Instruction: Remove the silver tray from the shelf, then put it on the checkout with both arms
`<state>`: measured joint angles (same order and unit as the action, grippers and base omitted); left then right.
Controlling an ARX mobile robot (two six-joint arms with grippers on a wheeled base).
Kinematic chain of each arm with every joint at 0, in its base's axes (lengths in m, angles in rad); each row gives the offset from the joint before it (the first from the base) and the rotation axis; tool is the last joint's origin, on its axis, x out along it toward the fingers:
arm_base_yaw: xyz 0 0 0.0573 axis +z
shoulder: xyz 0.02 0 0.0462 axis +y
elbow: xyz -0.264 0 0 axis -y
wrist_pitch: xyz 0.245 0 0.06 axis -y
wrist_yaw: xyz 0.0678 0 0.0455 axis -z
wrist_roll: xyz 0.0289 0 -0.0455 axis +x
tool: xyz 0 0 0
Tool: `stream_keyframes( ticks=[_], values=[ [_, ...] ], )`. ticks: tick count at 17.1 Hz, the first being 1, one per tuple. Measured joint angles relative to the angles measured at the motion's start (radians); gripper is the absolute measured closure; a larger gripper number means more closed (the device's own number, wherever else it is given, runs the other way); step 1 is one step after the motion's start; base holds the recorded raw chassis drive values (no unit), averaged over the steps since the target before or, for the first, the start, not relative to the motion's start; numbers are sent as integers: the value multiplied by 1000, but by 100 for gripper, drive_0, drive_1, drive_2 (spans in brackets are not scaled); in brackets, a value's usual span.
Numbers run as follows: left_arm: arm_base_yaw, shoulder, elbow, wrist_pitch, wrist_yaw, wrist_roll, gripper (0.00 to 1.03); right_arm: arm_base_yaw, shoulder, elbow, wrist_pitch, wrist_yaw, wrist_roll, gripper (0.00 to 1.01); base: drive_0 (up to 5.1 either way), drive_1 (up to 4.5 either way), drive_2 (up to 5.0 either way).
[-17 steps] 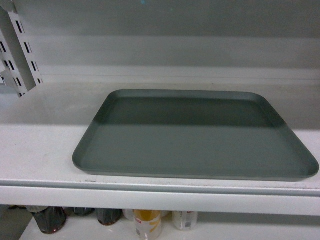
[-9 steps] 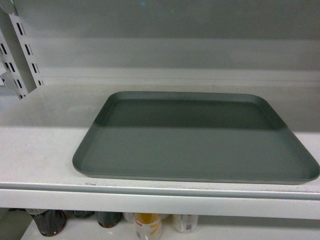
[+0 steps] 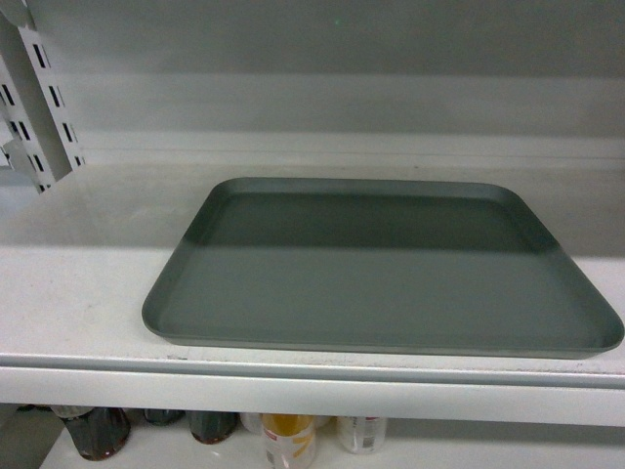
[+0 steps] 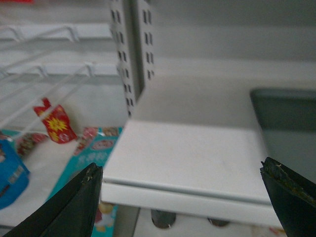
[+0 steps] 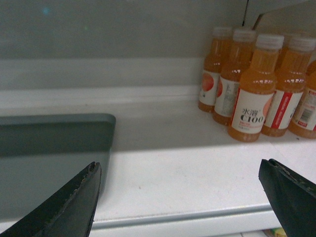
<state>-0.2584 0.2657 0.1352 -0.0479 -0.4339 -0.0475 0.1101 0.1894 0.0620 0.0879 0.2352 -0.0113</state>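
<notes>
The silver tray (image 3: 381,269) lies flat on the shelf (image 3: 78,303), center frame. The left end effector (image 4: 180,197) and right end effector (image 5: 180,197) hover level before the shelf's front edge, fingers spread wide, holding nothing.

Each end effector shows two matte black, tapering fingers (image 4: 74,207) with rough, serrated inner edges (image 5: 74,207).

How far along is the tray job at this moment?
Nothing is done yet: the silver tray lies flat on the shelf, untouched. In hand: the left gripper and right gripper are open in front of the shelf, one facing each tray end. Left: grasping, lifting off, and placing on the checkout, which isn't in view.
</notes>
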Motion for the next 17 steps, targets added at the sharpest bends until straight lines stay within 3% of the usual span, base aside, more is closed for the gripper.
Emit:
stream_keyframes(
  ticks=[1,3,5,7,10,17],
  values=[
    [12,55,17,83,-18,3,5,-6,62,19,63,-13,0,3,0,0,0],
    [36,208,36,253,23,3,5,-3,208,34,193,-58,4,3,0,0,0],
    [68,690,98,648,212,-8,5,-6,674,127,523,-159,39,3,0,0,0],
    [73,999,205,809,299,-20,5,-13,1008,244,644,-199,72,3,0,0,0],
    [64,1293,357,815,370,-35,5,9,1321,379,651,-176,94,3,0,0,0],
    [77,1582,610,727,409,-51,5,20,1595,649,550,-126,98,3,0,0,0]
  ],
)
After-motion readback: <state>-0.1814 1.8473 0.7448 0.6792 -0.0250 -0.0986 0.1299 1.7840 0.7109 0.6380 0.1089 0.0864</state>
